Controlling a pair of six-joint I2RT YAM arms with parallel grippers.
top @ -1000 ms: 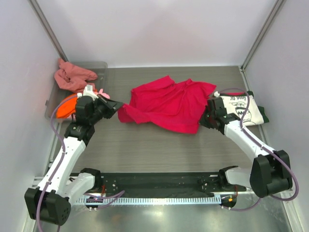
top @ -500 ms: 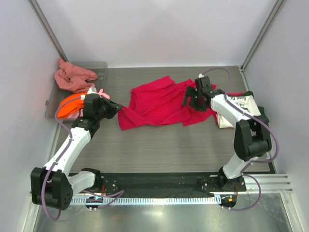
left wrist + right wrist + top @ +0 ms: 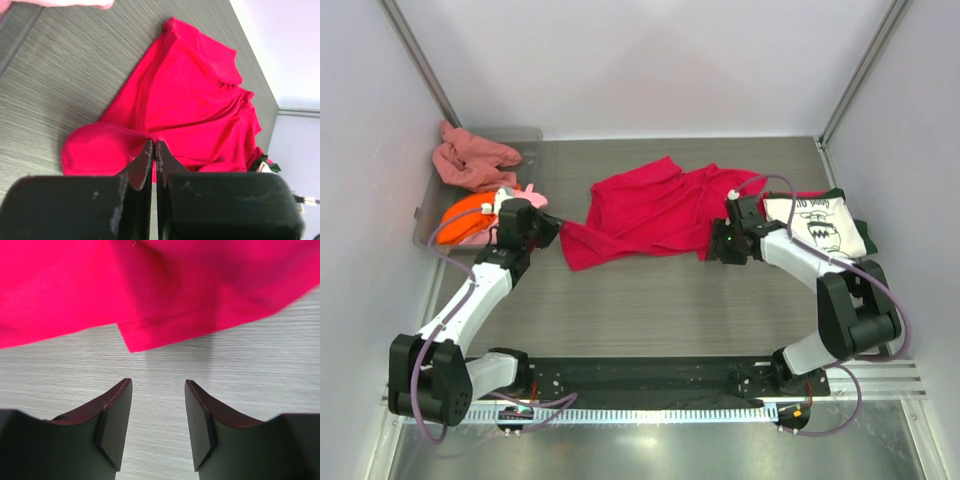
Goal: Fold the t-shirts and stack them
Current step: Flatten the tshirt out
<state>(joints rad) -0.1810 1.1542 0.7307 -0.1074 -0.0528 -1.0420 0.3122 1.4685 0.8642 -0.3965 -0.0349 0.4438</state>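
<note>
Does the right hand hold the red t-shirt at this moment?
No, in the right wrist view the right hand is open over the bare table, and the red t-shirt lies ahead of it, untouched.

No word, number or brand mark can be read in any view. The only lettering is on the cream short-sleeved cloth t-shirt with dark print point(image 3: 817, 228), which lies at the right side of the grey wood-grain table point(image 3: 650, 300) in the overhead view. A curved row of dark letters arches across the shirt's front above a dark line drawing. The letters are too small and blurred to make out, and the drawing's subject cannot be told either.
</note>
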